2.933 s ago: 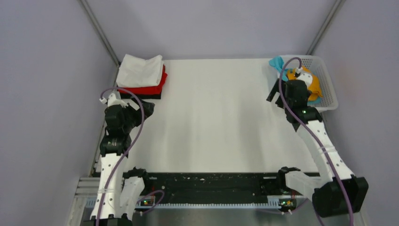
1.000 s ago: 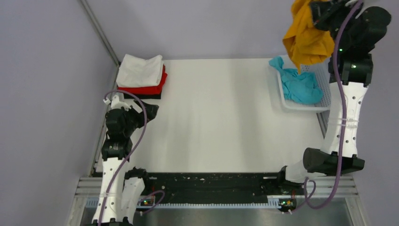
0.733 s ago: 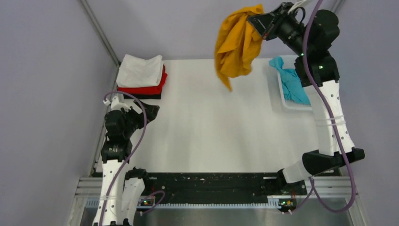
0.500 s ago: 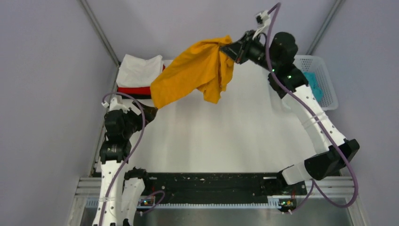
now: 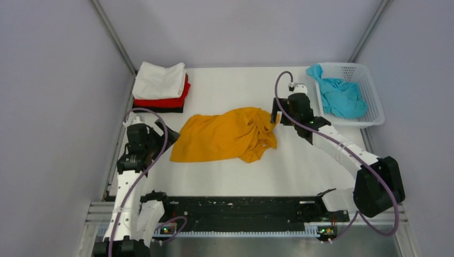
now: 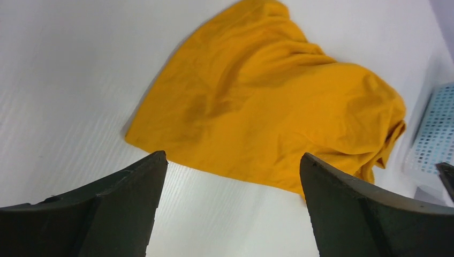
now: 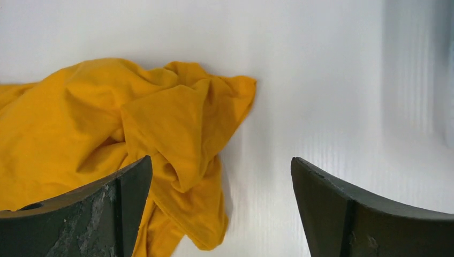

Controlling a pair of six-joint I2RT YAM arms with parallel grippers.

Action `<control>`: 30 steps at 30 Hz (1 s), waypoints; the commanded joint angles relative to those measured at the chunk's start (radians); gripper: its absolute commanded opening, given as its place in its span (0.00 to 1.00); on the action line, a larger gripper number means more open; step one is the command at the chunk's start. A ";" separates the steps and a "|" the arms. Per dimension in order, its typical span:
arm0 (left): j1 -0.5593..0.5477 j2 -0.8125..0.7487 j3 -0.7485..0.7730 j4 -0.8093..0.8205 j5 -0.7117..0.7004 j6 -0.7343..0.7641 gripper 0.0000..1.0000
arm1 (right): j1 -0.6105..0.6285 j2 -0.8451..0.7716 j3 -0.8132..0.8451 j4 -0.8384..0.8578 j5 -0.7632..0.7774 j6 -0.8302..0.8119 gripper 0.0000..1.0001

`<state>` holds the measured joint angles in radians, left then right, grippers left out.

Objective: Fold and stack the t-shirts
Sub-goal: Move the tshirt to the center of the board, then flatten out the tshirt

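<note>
Top external, teal t-shirt [image 5: 338, 97] in basket [image 5: 377, 106]

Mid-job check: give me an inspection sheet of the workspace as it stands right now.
Surface: white table, no stains seen.
Job's things: orange-yellow shirt crumpled mid-table, unfolded; white shirt on red shirt on black shirt, folded, far left corner; teal shirt bunched in basket, far right.
Clutter: nothing seen.
Grippers: left gripper and right gripper open, empty, either side of the orange-yellow shirt.
Cables: purple left cable and right cable loop off the arms.
Surroundings: plain walls, metal corner posts.
</note>
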<state>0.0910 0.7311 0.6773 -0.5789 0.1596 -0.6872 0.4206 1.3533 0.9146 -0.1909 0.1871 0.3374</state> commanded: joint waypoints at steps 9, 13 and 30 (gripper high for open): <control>-0.002 0.167 -0.132 -0.021 -0.053 -0.047 0.99 | -0.001 -0.233 -0.226 -0.053 -0.024 0.149 0.99; -0.002 0.297 -0.138 0.068 -0.030 -0.051 0.98 | -0.002 -0.272 -0.285 -0.043 -0.134 0.186 0.99; -0.122 0.651 -0.056 0.212 -0.048 -0.076 0.00 | 0.359 -0.272 -0.372 0.057 -0.003 0.322 0.93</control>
<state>0.0158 1.3479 0.6125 -0.3756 0.1535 -0.7586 0.7334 1.0893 0.5667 -0.2302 0.1452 0.6056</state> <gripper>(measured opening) 0.070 0.945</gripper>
